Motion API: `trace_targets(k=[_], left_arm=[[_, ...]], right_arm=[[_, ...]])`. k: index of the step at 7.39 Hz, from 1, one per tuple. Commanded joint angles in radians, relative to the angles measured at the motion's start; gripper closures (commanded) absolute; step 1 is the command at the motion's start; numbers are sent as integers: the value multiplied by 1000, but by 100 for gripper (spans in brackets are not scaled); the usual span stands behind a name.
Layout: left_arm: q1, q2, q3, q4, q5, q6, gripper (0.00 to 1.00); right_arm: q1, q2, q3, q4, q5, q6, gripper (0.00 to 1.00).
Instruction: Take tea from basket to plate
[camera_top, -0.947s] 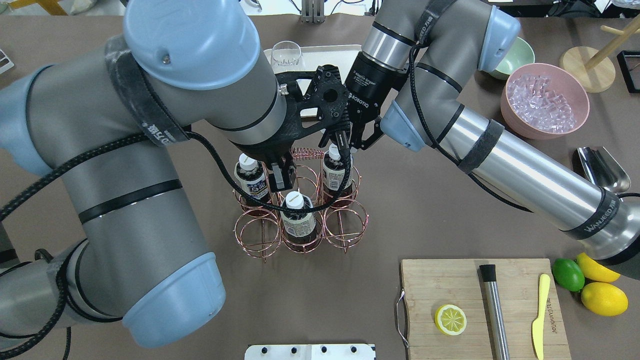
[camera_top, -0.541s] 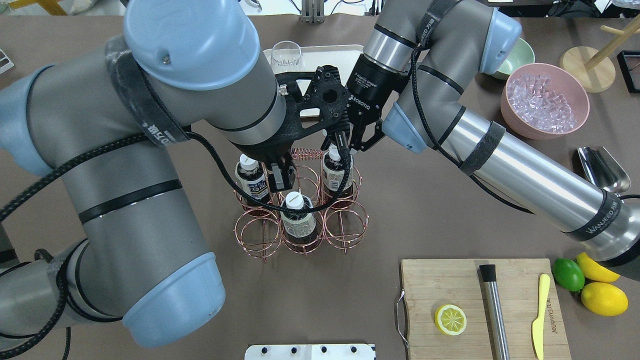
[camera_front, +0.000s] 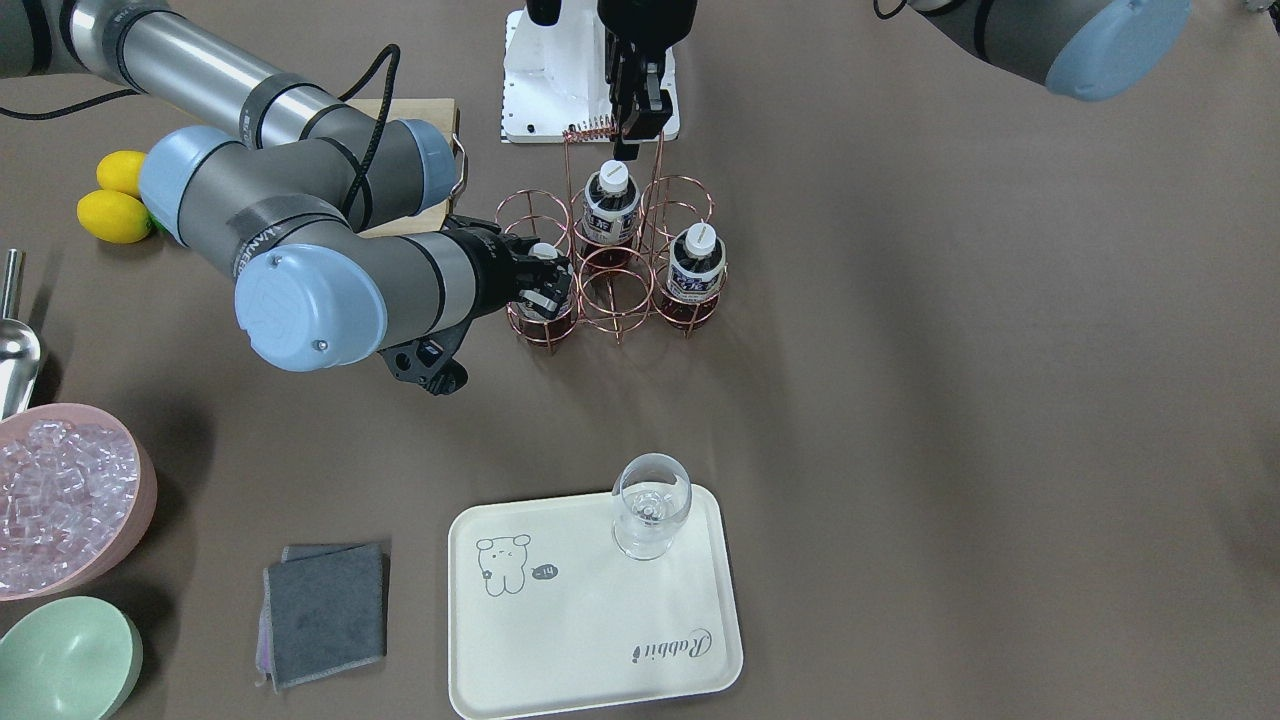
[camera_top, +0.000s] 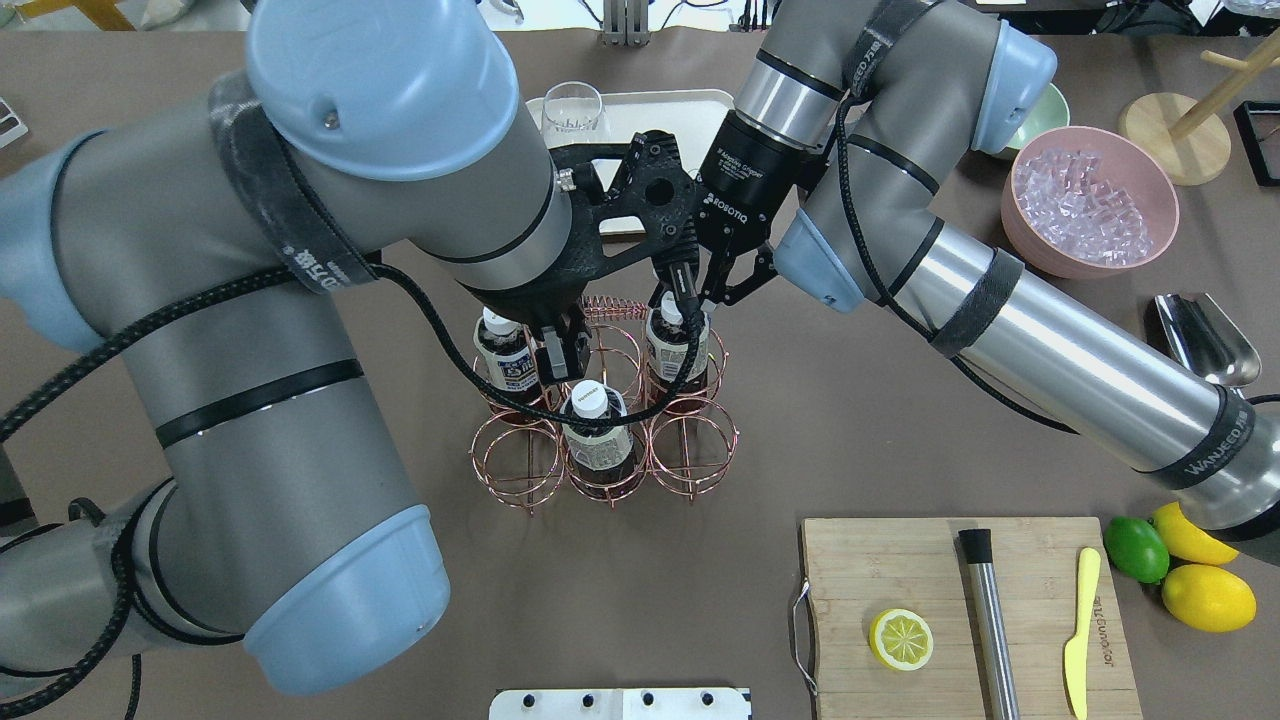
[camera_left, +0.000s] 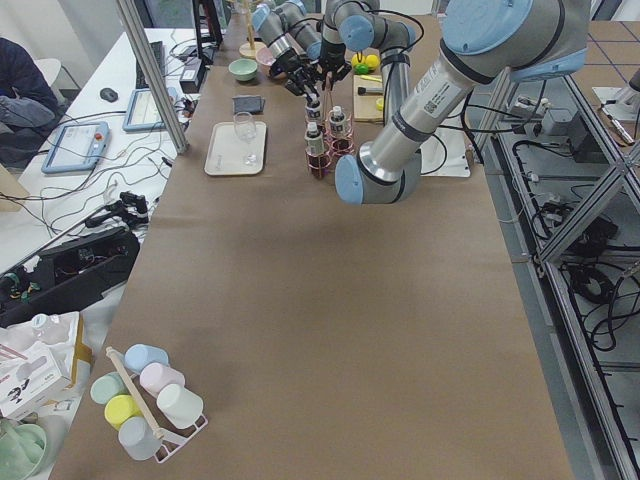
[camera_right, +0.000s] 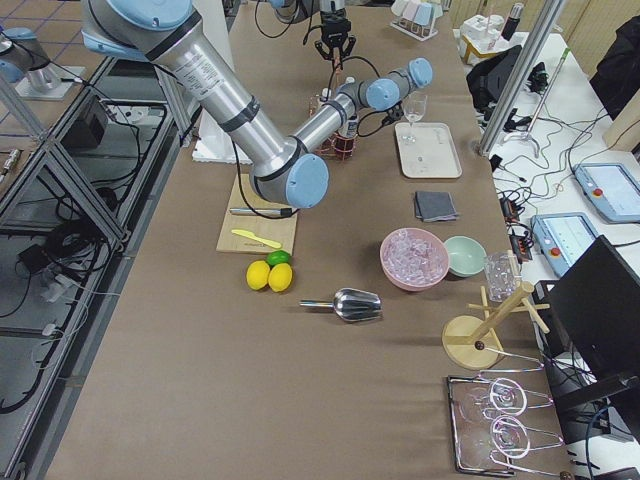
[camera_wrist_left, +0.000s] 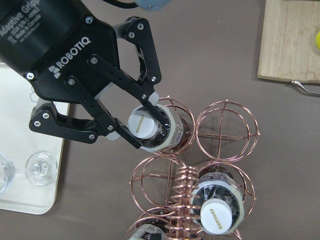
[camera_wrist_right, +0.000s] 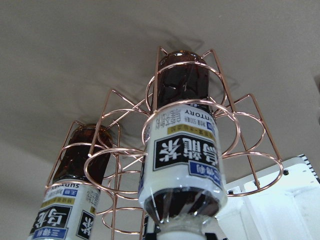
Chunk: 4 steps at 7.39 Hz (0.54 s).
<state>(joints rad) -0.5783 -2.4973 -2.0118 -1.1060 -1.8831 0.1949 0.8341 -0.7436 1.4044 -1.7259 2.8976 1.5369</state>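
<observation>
Grip: my right gripper (camera_wrist_left: 141, 125) is clamped on the tea (camera_wrist_left: 169, 129), one finger on each side of its white cap.
Tea: it stands upright in a corner cell of the basket (camera_wrist_left: 186, 195), right under my palm. Its long axis is vertical, so I judge the way out is straight up.
Plate: the plate (camera_front: 600, 630) lies back behind my wrist, well apart from the basket (a glass (camera_front: 650, 505) stands on one corner).
Other hand: my left gripper (camera_front: 633, 125) holds the handle coil. It is closed on it.
Writing: "ROBOTIQ" on my hand, "SUNTORY" on the label, "Rabbit" on the plate.
</observation>
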Motion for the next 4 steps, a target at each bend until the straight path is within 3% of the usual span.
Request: trace_targets(k=[1,4], left_arm=[[0,2,-1,0,1,1,100],[0,2,-1,0,2,3,100]], right_arm=[[0,-7,30,3,-1,51,100],[2,-8,76,3,2,104,100]])
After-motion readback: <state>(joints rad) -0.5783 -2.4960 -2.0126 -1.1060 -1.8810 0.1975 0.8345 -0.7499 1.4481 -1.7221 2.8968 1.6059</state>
